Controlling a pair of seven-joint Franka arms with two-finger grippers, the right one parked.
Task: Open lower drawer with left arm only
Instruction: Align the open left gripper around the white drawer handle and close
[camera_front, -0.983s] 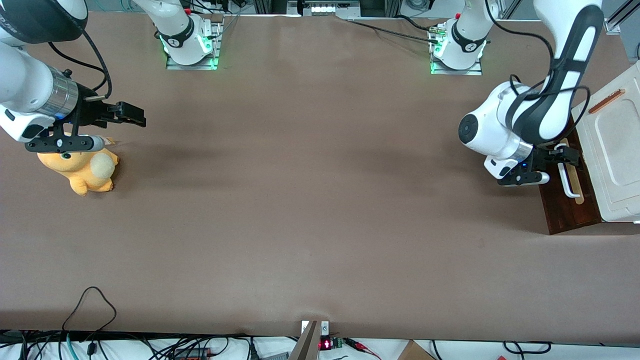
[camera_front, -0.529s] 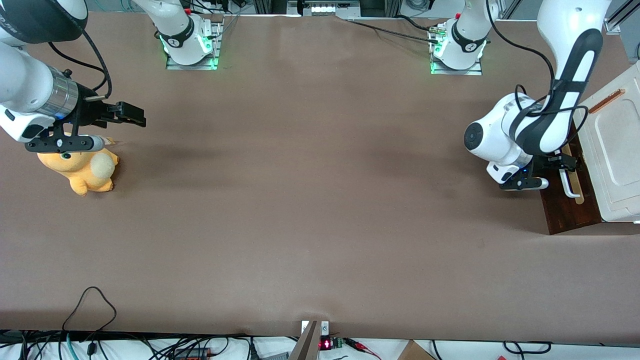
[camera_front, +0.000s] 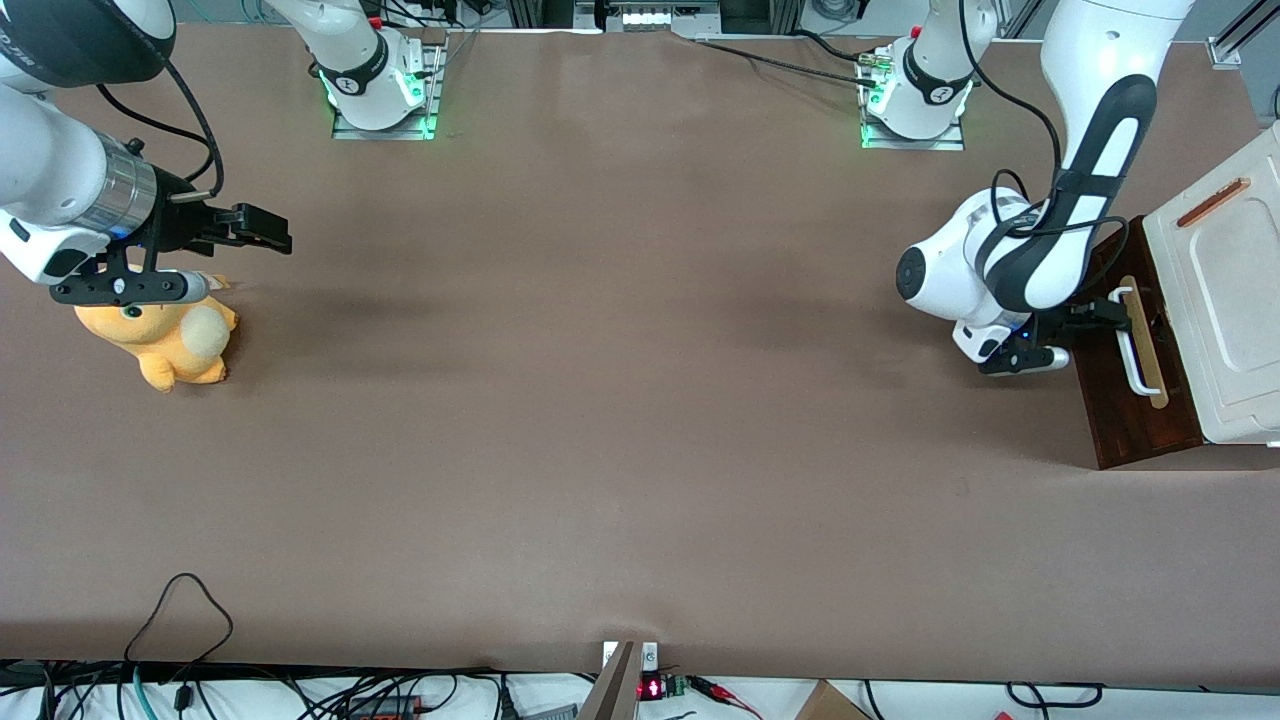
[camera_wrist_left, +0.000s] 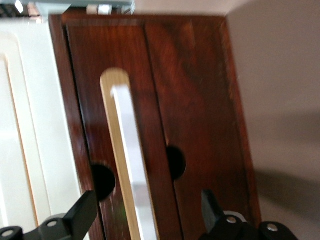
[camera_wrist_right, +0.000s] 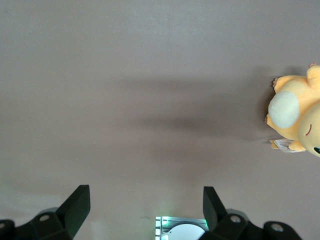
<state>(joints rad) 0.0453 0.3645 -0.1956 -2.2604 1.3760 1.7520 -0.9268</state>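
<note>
The gripper (camera_front: 1110, 312) sits at the right of the frame, at the drawer (camera_front: 1120, 410) front. Its jaws are released, straddling the handle (camera_wrist_left: 131, 165) without contact.

Brown table (camera_front: 600, 400) with plush toy (camera_front: 165, 340), cabinet (camera_front: 1215, 300)

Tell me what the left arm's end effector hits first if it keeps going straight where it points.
Probably the white bar handle on the lower drawer: the open end effector straddles it. The remaining gap is unclear.
</note>
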